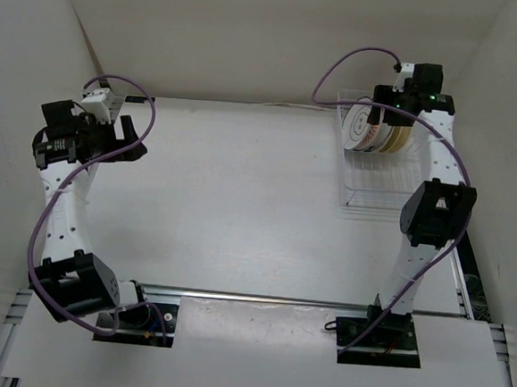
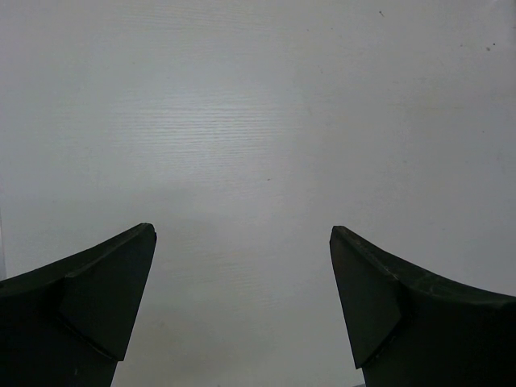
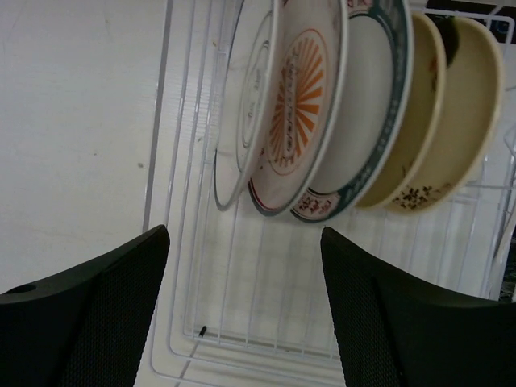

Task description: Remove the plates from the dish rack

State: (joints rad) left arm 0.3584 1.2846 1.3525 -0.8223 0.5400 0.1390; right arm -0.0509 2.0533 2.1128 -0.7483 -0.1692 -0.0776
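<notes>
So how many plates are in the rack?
5, standing on edge in the rack. Left to right in the right wrist view: a white plate, an orange-striped plate, a green-rimmed plate, a tan plate, a cream plate. Others may hide behind.

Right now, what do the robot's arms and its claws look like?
Both the left arm and right arm are white tubes with bulky black joints, each trailing a looping purple cable. The left gripper and right gripper each end in two black wedge-shaped fingers; the right pair shows fine mesh texture.

No legible text (plates carry patterns only).
</notes>
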